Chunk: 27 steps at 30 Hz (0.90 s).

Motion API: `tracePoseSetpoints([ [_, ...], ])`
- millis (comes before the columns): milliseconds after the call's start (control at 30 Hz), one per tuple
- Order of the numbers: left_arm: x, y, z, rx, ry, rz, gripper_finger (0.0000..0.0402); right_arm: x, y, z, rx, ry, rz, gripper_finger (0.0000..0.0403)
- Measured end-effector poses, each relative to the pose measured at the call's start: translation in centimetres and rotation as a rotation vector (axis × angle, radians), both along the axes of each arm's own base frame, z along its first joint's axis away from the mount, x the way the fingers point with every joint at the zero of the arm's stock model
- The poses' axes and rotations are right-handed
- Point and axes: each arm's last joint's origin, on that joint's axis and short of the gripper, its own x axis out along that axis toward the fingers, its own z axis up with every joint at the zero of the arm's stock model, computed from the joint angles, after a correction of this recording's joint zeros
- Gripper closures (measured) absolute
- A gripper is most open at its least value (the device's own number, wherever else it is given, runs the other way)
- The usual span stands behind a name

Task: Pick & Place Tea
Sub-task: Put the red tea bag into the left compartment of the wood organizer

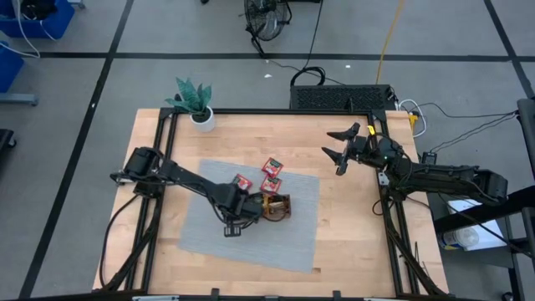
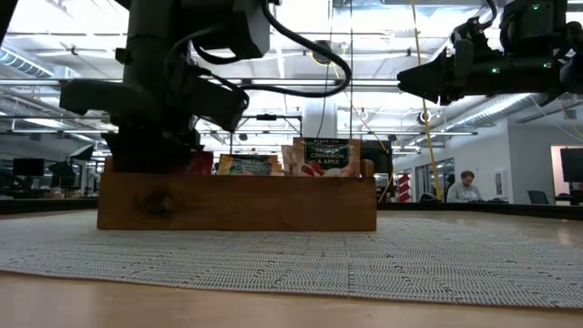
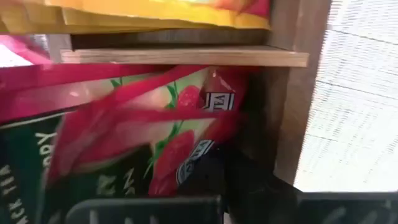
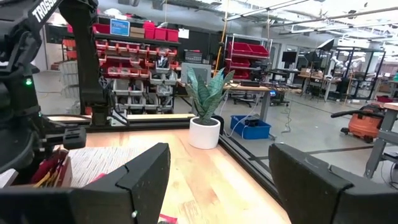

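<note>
Grey mat: left gripper at tray, 3 sachets beside.

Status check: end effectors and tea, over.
Left end effector shut, down in tray among sachets. Right end effector open, raised, idle. Three sachets loose on mat.

Two black jointed arms trail black cables; the right arm shows small green lights and the left arm white lettering.

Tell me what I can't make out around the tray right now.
- High view: the left claw and arm cover part of the wooden tray, hiding its sachets.
- Low view: the tray wall hides the sachets' lower parts.
- Left wrist view: red sachet blurred, print only partly readable.
- Whether the left claw grips anything: unclear.
</note>
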Motion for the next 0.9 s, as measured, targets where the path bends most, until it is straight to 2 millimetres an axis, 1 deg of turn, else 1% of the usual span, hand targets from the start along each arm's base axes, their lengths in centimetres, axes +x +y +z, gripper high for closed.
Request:
tracePoseSetpoints([
  [100, 0.2, 0.0, -0.2, 0.021, -0.016, 0.034, 0.0401, 0.0, 0.0, 0.0, 0.002, 0.004, 0.0, 0.0149],
  [333, 0.6, -0.7, 0.1, 0.12, -0.148, 0.116, 0.04, 0.0, 0.0, -0.1, 0.003, 0.007, 0.0, 0.0149],
  [433, 0.6, -0.9, 0.1, 0.156, -0.163, 0.143, 0.0397, 0.0, 0.0, -0.1, 0.003, 0.007, 0.0, 0.0149],
  [600, 0.4, -1.3, 0.1, 0.14, -0.157, 0.135, 0.04, 0.0, 0.0, -0.1, 0.003, 0.007, 0.0, 0.0149],
  [767, 0.4, -2.1, 0.9, 0.101, -0.167, 0.117, 0.0387, 0.0, 0.0, -0.1, 0.003, 0.006, 0.0, 0.0149],
  [900, 0.9, -2.5, 2.2, 0.1, -0.174, 0.111, 0.0372, 0.0, 0.0, -0.1, 0.003, 0.006, 0.0, 0.0149],
])
